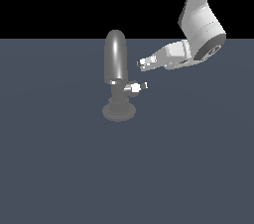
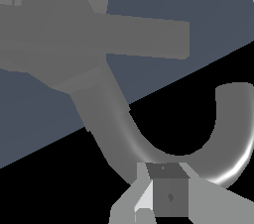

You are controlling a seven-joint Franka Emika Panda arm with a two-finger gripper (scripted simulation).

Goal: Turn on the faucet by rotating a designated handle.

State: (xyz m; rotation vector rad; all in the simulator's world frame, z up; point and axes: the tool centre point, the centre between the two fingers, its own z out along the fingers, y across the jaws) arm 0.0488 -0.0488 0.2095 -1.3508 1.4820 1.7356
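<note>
The faucet (image 1: 115,54) is a grey shiny fixture with a tall rounded spout, standing on a round flared base (image 1: 119,112). The handle (image 1: 138,87) is a small silver-white lever with a bright tip, sticking out from a short knob toward the exterior view's right. My gripper (image 1: 143,65) hovers just above and slightly right of the handle tip, apart from it. Its fingertips sit close together and hold nothing. In the wrist view the handle (image 2: 124,34) runs as a long grey bar, the curved spout (image 2: 124,129) sweeps beyond it, and my gripper (image 2: 166,196) shows at the edge.
A flat dark blue-grey floor (image 1: 59,168) lies all around the faucet. My white arm (image 1: 203,25) comes in from the upper part of the exterior view's right.
</note>
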